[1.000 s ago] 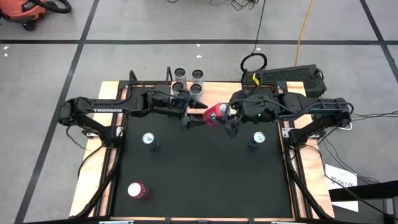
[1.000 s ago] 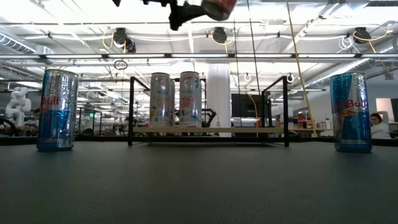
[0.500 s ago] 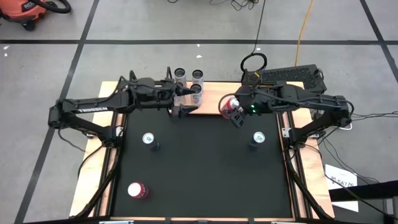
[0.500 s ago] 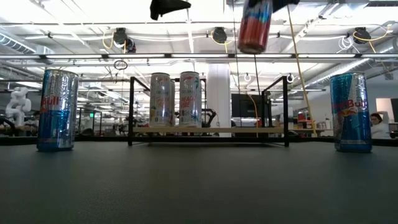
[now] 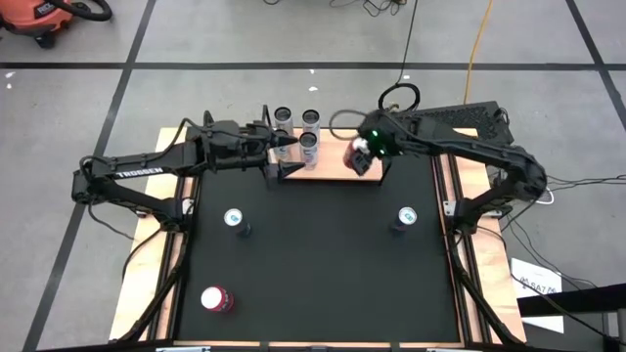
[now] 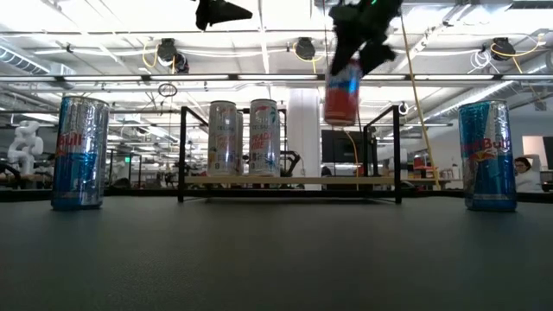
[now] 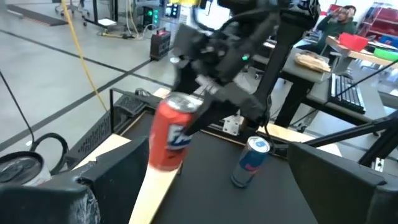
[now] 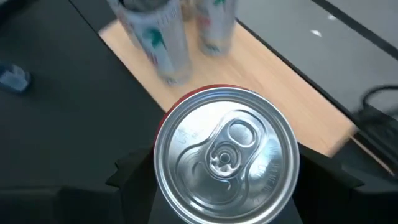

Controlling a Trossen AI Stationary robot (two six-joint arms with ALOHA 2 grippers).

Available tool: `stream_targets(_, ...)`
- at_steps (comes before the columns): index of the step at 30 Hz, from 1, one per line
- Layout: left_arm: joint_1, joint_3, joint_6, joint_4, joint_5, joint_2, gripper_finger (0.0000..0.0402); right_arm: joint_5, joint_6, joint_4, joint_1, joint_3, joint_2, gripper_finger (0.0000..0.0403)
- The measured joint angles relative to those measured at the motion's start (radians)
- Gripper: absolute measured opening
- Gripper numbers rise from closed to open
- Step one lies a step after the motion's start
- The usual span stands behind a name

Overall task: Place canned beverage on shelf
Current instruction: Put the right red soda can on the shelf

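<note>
Red can (image 6: 342, 91) pinched in the right gripper (image 5: 364, 156) hangs above the shelf (image 6: 289, 180); released crooked, it could topple.

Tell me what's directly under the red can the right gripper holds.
The red can hangs in the right gripper above bare light wood of the shelf, right of the tall cans. The board directly beneath is hidden in the right wrist view.

We count eight cans: four silver (image 5: 310, 140) on one shelf (image 5: 333, 159), two blue (image 5: 234, 219), two red (image 5: 358, 154).
</note>
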Motion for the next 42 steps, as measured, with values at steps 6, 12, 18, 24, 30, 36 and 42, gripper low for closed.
stream_targets(6,0.017,0.0,0.005,-0.004,-0.001,-0.008,0.0382,-0.113,-0.104,0.134,-0.129,0.007,0.113,0.0279)
stream_targets(12,0.042,0.0,0.007,-0.085,-0.001,-0.044,0.0382,-0.121,-0.188,0.149,-0.186,0.034,0.209,0.0279)
stream_targets(18,0.073,0.0,0.025,-0.222,-0.003,-0.082,0.0382,-0.122,-0.265,0.15,-0.206,0.087,0.3,0.0279)
stream_targets(24,0.1,0.0,0.033,-0.308,-0.005,-0.092,0.0382,-0.122,-0.325,0.151,-0.224,0.173,0.388,0.0279)
stream_targets(30,0.115,0.0,0.075,-0.359,-0.006,-0.092,0.0382,-0.176,-0.346,0.157,-0.25,0.249,0.454,0.0279)
stream_targets(36,0.138,0.0,0.124,-0.392,-0.01,-0.115,0.0382,-0.231,-0.372,0.146,-0.28,0.259,0.494,0.0279)
stream_targets(42,0.173,0.0,0.143,-0.394,-0.012,-0.131,0.0382,-0.251,-0.402,0.18,-0.308,0.259,0.501,0.0279)
